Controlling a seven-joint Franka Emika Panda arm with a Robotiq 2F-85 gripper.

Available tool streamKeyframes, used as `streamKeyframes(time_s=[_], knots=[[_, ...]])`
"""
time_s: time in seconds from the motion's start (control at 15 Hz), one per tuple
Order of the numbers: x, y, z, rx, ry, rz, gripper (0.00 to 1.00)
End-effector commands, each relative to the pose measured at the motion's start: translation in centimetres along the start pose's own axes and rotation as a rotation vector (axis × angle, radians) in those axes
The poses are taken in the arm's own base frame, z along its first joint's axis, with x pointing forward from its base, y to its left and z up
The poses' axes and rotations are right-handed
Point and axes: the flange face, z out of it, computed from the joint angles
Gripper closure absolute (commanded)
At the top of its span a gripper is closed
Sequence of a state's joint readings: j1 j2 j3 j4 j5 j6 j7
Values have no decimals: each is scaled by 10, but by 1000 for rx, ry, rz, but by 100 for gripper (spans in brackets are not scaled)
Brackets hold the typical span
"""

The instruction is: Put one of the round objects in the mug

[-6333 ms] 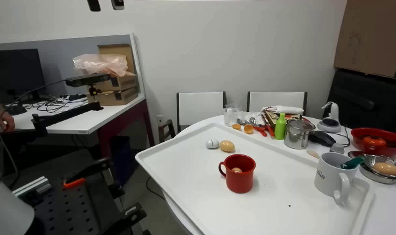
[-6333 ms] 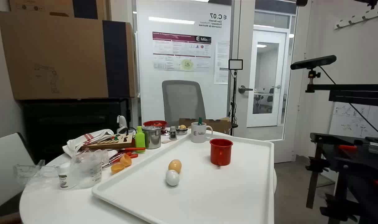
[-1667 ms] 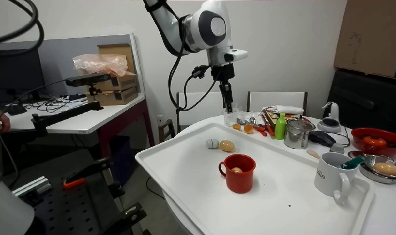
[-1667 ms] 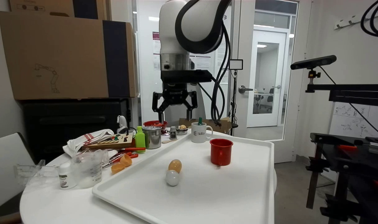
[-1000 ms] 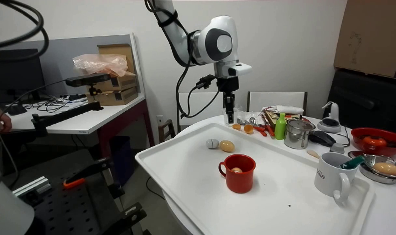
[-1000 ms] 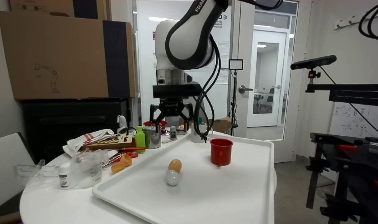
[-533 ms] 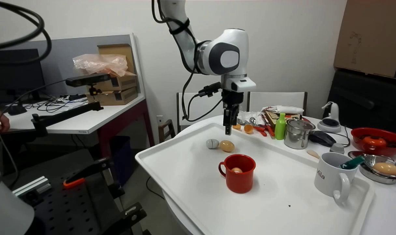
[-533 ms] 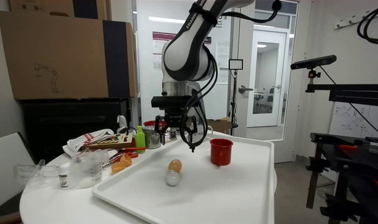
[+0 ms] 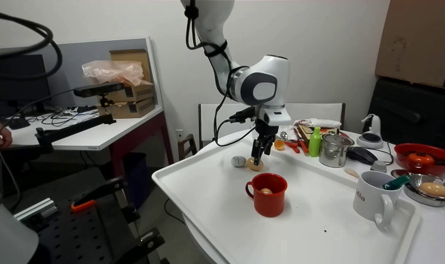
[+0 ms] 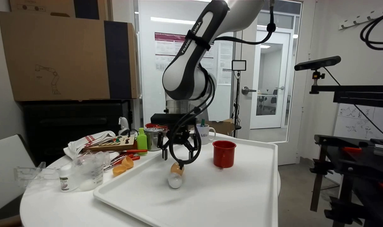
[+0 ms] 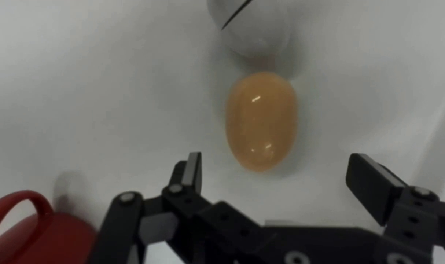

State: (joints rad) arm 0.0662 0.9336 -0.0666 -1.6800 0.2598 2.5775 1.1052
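Your black fingers (image 11: 371, 186) stand apart near the glossy tan egg (image 11: 261, 121); its long axis points toward the glossy white egg (image 11: 253, 35).

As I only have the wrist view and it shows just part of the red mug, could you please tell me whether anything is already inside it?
Observer: Yes, in an exterior view a small tan round object shows inside the red mug.
Operator: Thank you; besides the tan egg in my view, could you see another one off the tray?
Observer: Yes, in an exterior view another tan, egg-shaped object lies in a metal dish outside the tray.
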Motion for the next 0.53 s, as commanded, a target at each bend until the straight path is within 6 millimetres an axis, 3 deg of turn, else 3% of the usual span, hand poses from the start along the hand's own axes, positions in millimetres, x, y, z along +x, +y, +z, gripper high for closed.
streamKeyframes(time_s=[0.0, 0.47], knots=[[-5, -9, 19, 11, -28, 40, 0], [-4, -7, 27, 4, -45, 65, 0]])
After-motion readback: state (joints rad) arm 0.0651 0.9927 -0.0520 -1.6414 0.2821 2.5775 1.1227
